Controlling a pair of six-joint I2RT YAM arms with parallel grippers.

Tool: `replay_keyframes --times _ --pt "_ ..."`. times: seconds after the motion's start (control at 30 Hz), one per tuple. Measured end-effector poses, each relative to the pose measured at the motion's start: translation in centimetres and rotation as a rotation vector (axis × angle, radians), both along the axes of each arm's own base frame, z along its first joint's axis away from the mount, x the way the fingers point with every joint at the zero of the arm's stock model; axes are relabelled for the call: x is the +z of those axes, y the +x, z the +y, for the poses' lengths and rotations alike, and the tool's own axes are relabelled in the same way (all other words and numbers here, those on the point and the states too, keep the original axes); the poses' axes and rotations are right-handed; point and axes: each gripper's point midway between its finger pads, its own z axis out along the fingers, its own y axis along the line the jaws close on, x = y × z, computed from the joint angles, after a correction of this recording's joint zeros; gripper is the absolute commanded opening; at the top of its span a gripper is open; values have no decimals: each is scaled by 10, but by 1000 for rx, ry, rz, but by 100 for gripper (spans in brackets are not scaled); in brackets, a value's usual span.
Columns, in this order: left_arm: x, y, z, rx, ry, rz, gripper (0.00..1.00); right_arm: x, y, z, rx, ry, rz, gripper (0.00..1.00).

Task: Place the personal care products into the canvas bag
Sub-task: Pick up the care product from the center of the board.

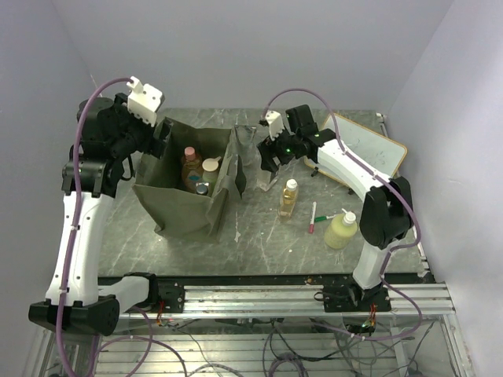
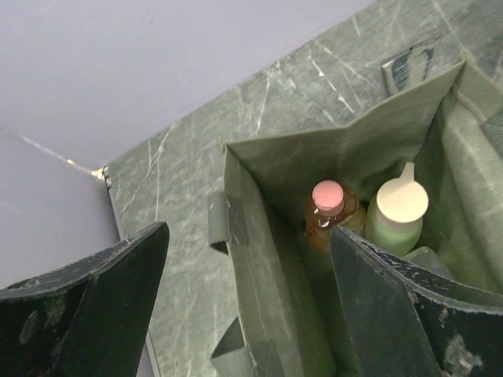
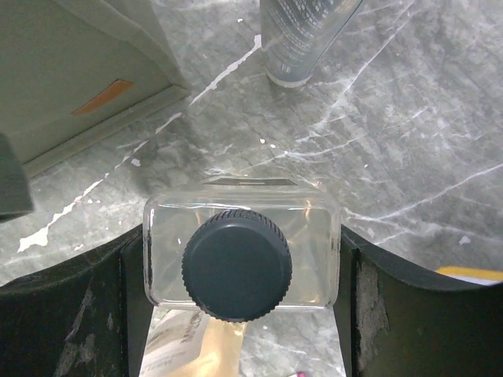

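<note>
Olive canvas bag [image 1: 181, 200] stands left of centre, already holding an amber bottle [image 2: 326, 214], a pale green bottle [image 2: 397, 218] and a smaller dark-capped one; the left gripper [image 2: 250, 236] straddles its rim, jaws wide apart, holding nothing. Rightward, the right gripper [image 3: 240, 253] is clamped on a clear bottle [image 3: 236, 271] upright beside the bag. A small yellow bottle [image 1: 289, 198] and a yellow-green bottle [image 1: 343, 229] wait on the worktop [image 1: 259, 251] — roughly midway, I judge.

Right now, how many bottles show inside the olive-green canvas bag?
3: a pink-capped amber bottle and a beige-capped pale green bottle stand side by side in the canvas bag, with a smaller dark-capped one; others may be hidden lower down.
</note>
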Motion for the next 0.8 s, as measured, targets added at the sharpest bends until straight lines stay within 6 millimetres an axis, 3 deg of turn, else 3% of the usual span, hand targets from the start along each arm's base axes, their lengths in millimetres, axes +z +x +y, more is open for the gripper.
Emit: replay_keyframes --times 0.17,0.4,0.6,0.8 --pt "-10 -8 13 70 2 29 94 34 -9 -4 14 18 -50 0" --pt "-23 -13 35 190 -11 89 92 107 -7 -1 36 74 -172 0" --pt "-45 -20 42 236 -37 194 89 187 -4 7 56 154 -308 0" --pt "-61 -25 56 301 -72 272 87 277 -17 19 93 249 -489 0"
